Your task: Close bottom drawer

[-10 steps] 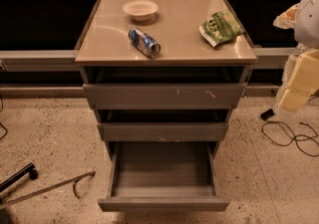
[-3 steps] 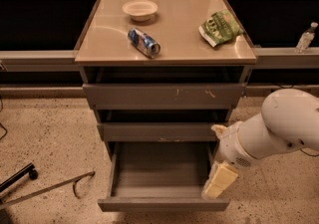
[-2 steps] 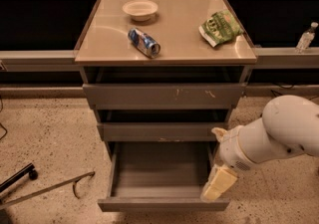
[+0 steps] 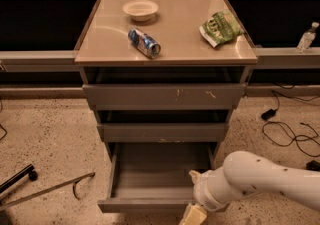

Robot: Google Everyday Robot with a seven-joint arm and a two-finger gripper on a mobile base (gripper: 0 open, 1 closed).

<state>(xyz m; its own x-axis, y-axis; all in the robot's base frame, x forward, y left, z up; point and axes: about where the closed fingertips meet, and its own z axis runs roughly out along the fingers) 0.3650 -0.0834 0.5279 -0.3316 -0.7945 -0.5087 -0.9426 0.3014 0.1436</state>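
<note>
The tool (image 4: 193, 215) hangs low, the pulled-out bottom drawer (image 4: 145, 205) just to its left; it is fully open.

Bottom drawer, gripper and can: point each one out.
bottom drawer (image 4: 140, 205), camera view, on its front panel.
gripper (image 4: 193, 215), camera view, its tip, at the drawer's front right corner.
can (image 4: 144, 42), camera view, mid-body.

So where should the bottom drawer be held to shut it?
On its flat front, from the front: the bottom drawer stands pulled out and shows no handle, so pressing the panel likely beats gripping. The pincer sits at its front right corner.
</note>
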